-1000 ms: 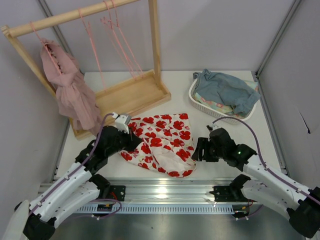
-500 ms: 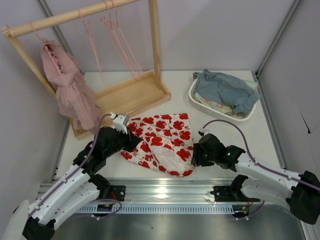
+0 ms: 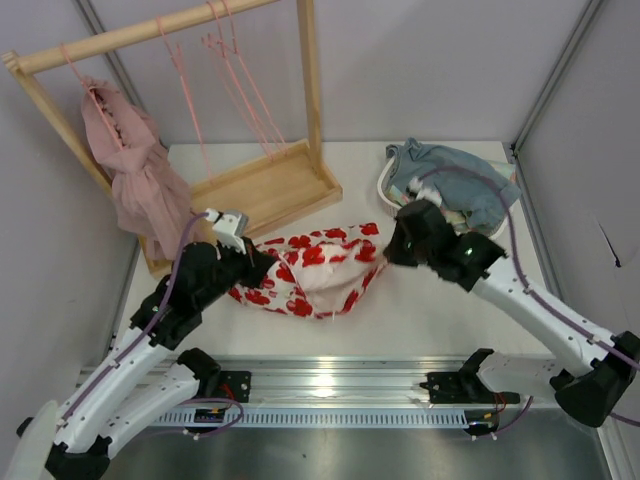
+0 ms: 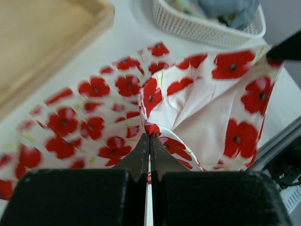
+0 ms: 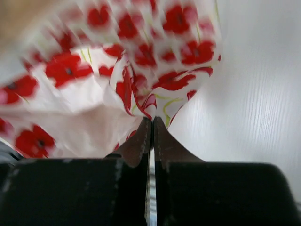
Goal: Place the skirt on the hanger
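The skirt [image 3: 310, 268], white with big red flowers, hangs slack between both grippers. My left gripper [image 3: 252, 266] is shut on its left edge; in the left wrist view the cloth [image 4: 188, 103] bunches at the shut tips [image 4: 150, 137]. My right gripper [image 3: 392, 245] is shut on the skirt's right edge, and the right wrist view shows fabric [image 5: 117, 80] gathered at its tips [image 5: 152, 120]. Several thin pink hangers [image 3: 235, 85] dangle from the wooden rack's bar at the back, apart from both grippers.
The wooden rack [image 3: 262, 188] with its tray base stands at the back left, a dusty-pink ruffled garment [image 3: 140, 185] hanging on its left end. A white basket [image 3: 392, 200] holding blue-grey cloth [image 3: 455, 180] sits at the back right, just behind my right arm.
My right gripper closed on the skirt's right edge and rose toward the back. The skirt, partly on the table before, is now lifted and bunched between both grippers. The left gripper shifted slightly back.
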`<act>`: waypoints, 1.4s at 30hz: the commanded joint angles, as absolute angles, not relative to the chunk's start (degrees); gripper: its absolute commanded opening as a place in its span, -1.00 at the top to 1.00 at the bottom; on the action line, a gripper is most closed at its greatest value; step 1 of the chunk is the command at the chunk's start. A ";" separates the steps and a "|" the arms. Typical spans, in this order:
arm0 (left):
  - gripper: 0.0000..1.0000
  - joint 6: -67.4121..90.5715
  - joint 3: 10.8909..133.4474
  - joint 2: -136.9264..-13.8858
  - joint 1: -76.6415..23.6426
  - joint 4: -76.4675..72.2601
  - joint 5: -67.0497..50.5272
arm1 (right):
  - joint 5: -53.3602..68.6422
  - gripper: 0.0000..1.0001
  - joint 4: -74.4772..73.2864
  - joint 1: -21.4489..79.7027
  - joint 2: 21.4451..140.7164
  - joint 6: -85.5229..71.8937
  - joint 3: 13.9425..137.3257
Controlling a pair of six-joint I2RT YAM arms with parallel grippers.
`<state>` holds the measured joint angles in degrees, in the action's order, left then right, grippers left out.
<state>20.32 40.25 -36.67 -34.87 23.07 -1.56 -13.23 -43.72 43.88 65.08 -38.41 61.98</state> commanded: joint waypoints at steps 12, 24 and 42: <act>1.00 -4.04 76.18 -42.19 -34.89 22.58 9.47 | -11.69 1.00 -55.65 16.89 80.86 -11.61 122.96; 1.00 -0.53 84.73 -45.17 -34.72 30.75 9.77 | -0.70 1.00 -54.93 13.54 78.14 -14.23 121.47; -0.74 27.06 53.90 -59.23 -57.30 2.92 -4.06 | 5.27 1.00 -55.20 15.38 67.85 -18.19 100.63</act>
